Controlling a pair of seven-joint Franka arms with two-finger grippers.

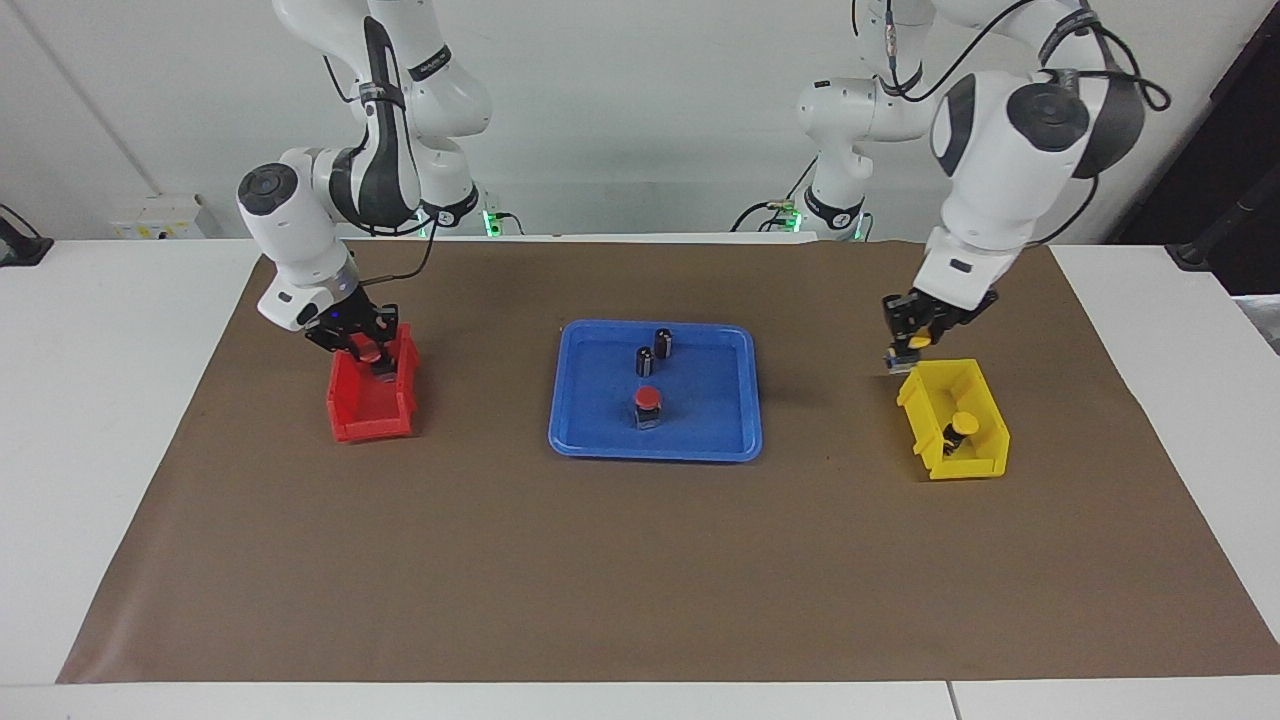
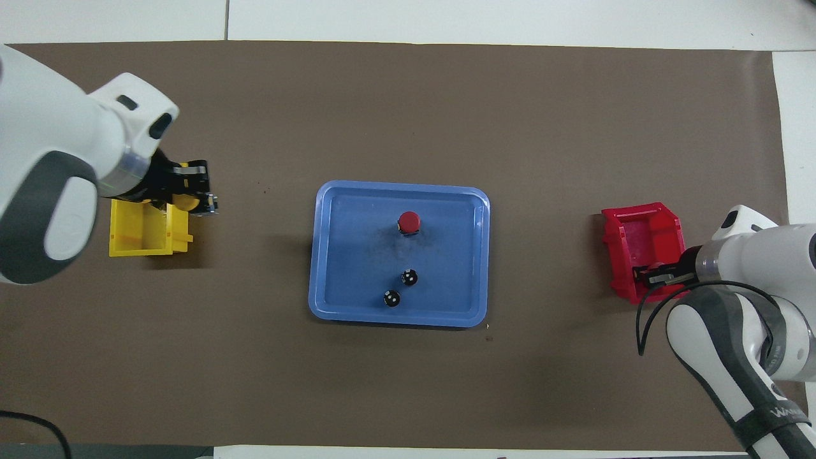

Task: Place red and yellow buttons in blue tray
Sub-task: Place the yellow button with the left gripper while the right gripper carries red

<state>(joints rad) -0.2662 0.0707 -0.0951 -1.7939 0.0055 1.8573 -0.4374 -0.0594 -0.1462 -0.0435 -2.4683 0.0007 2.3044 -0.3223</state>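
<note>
The left gripper (image 1: 908, 347) pinches a yellow button (image 1: 916, 343) above the yellow bin (image 1: 968, 452) at the left arm's end; next it must carry it to the central blue tray (image 1: 720, 442). The right gripper (image 1: 368, 345) clasps a red button (image 1: 371, 352) in the red bin (image 1: 352, 425).

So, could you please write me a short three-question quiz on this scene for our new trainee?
1. True or false: the left gripper holds a yellow button above the yellow bin.
2. How many capped buttons stand in the blue tray? A) none B) one C) three
3. Fill in: the right gripper is down at the ___ bin.

Key
1. True; a second yellow button sits in that bin.
2. B: one red button, beside two dark cylinders.
3. Red; it grips a second red button.
</note>
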